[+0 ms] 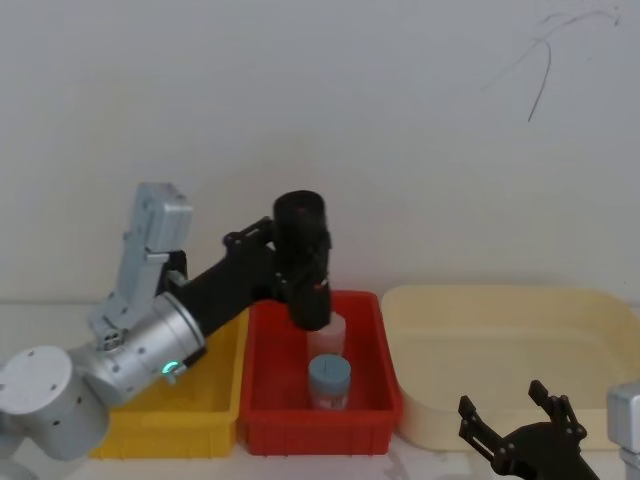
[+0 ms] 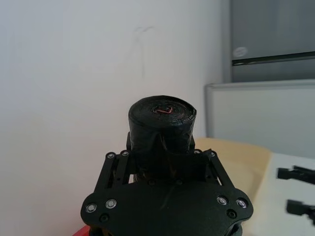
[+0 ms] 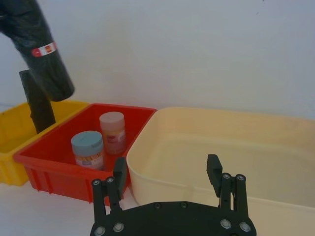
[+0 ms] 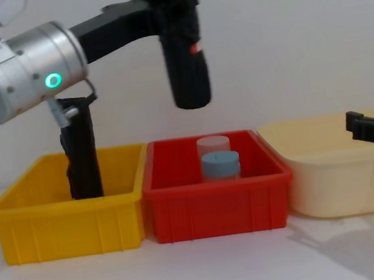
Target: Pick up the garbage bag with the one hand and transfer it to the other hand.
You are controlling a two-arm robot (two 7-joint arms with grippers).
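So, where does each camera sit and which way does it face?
Head: high, facing forward and down at the red bin; left gripper holds the black roll above it, right gripper low right.
Chest: lower, facing across the table; left arm, roll, yellow bin from the side.
Left wrist: behind the left gripper, facing along the roll toward the wall.
Right wrist: behind the open right gripper, facing the cream tub.
Shared: head and chest both show the roll over the red bin.

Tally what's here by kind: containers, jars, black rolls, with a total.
Containers: 3 (yellow bin, red bin, cream tub)
Jars: 2 (blue-lidded jar, pink-lidded jar, both in the red bin)
Black rolls: 2 (garbage bag in the left gripper, plain roll in the yellow bin)
Total: 7; right gripper open, before the cream tub.
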